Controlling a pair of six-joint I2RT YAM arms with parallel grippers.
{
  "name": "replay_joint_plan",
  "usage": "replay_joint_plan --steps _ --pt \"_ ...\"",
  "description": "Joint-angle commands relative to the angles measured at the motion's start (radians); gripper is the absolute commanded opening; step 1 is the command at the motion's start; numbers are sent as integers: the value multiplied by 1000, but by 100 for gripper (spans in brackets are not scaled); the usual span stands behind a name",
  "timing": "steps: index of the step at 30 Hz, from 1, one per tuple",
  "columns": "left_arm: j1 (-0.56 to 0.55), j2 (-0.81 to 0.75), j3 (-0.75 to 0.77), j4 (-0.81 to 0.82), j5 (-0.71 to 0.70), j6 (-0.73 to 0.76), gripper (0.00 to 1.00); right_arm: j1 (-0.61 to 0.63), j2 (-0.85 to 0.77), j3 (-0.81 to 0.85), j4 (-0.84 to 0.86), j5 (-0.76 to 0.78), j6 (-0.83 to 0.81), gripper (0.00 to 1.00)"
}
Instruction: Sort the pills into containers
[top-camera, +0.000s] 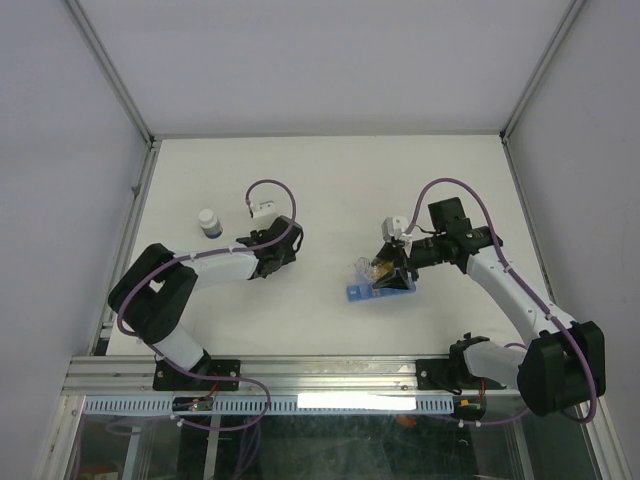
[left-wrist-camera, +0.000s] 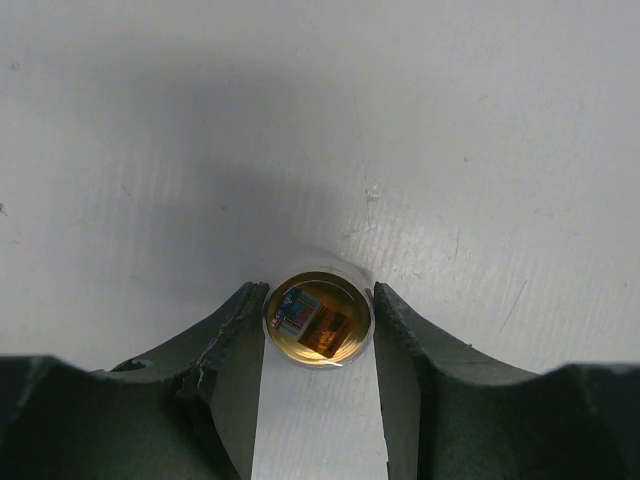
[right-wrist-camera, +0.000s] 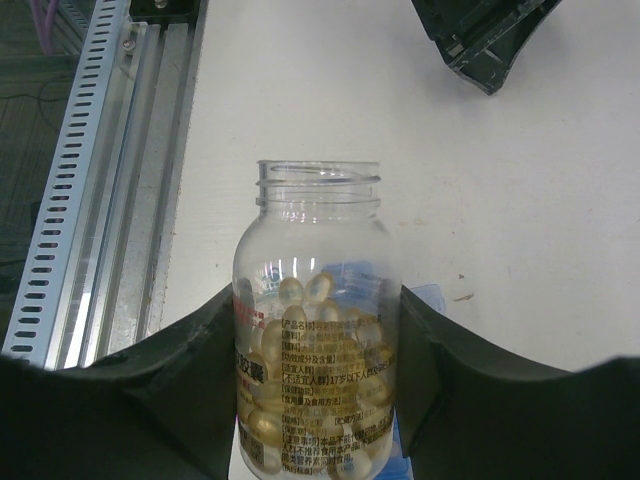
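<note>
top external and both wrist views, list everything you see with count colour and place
pill organiser strip: one, translucent blue, lying right of centre
large bottle: one, clear, uncapped, just above the strip
capsules: many, pale yellow, inside the large bottle
bottle lid: one, gold, seen from above, left of centre
white-capped item: one, white over dark base, standing at the left
table: one, white
rail: one, silver, slotted, near edge
left gripper: one, dark, shut on the bottle lid
right gripper: one, dark, shut on the large bottle
</note>
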Motion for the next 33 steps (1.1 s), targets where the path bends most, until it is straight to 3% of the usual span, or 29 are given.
replay_joint_plan --steps 1,3,4,5,13,17,20,23,27,31,33 --pt "10 28 31 -83 -1 -35 37 3 -7 32 8 -25 -11 0" --pt "9 18 30 -88 5 -38 79 3 -9 33 8 -26 -11 0" --pt "9 8 28 -90 6 -41 93 2 -10 34 7 -25 -9 0" --pt "9 -3 26 -91 7 -42 98 1 -11 34 7 -27 -9 0" --pt "8 -159 17 -83 111 -1 99 -77 -36 70 3 -119 58 0" --pt "7 -327 -28 -12 199 61 99 -181 -98 118 116 -206 270 0" --pt "8 -455 -109 113 317 128 99 -261 -163 111 457 -251 733 0" --pt "8 -572 -179 230 424 164 99 -325 -195 140 907 -117 1207 0" --pt "8 -687 -220 302 518 161 99 -384 -127 357 1082 75 1619 0" --pt "8 -739 -243 378 644 164 99 -351 -95 290 1785 110 2290 0" --pt "7 -762 -275 480 750 167 99 -307 -142 259 2010 53 2405 0"
